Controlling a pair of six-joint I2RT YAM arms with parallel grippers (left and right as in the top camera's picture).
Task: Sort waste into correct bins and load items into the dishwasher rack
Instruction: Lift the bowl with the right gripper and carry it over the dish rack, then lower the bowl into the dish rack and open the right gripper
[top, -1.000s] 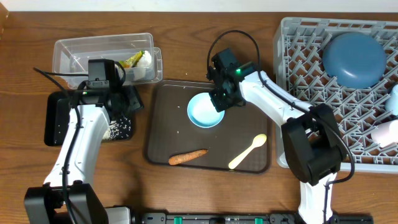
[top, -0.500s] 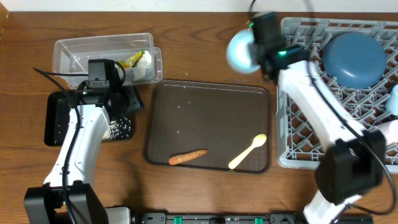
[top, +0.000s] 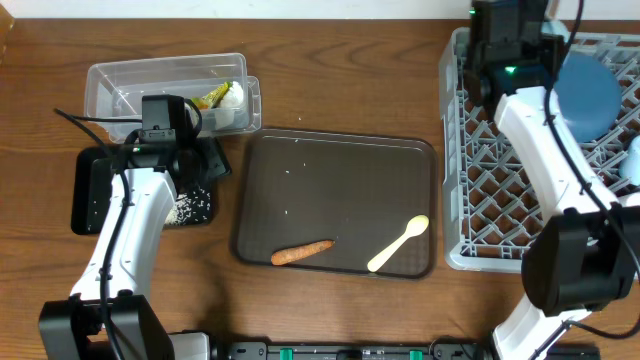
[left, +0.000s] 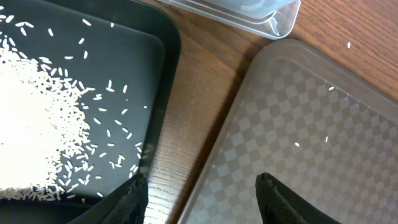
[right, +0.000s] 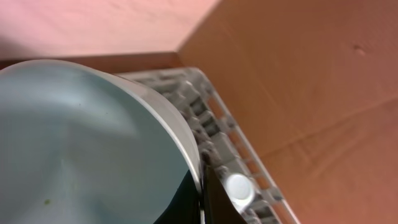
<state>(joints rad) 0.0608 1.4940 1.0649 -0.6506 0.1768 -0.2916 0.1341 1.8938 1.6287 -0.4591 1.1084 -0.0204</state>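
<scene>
My right gripper (top: 505, 35) is over the far left corner of the grey dishwasher rack (top: 480, 200). In the right wrist view its fingers (right: 202, 186) are shut on the rim of a light-blue bowl (right: 87, 137), above the rack's edge (right: 211, 124). The dark-blue plate (top: 592, 95) stands in the rack, and a second light-blue bowl (top: 632, 160) shows at the right edge. The orange carrot (top: 301, 252) and the cream spoon (top: 398, 244) lie on the brown tray (top: 335, 160). My left gripper (top: 195, 160) is open and empty (left: 202, 199) over the gap between the black tray (left: 149, 50) and the brown tray (left: 311, 137).
The clear tub (top: 120, 85) at the far left holds white tissue (top: 232, 97) and a yellow-green wrapper (top: 210, 98). Rice (left: 37, 112) lies in the black tray (top: 85, 195). A few grains are scattered on the brown tray. The cup is hidden.
My right gripper lifted the light-blue bowl off the brown tray and carried it up and right to the rack's far left corner. The left arm has not moved.
</scene>
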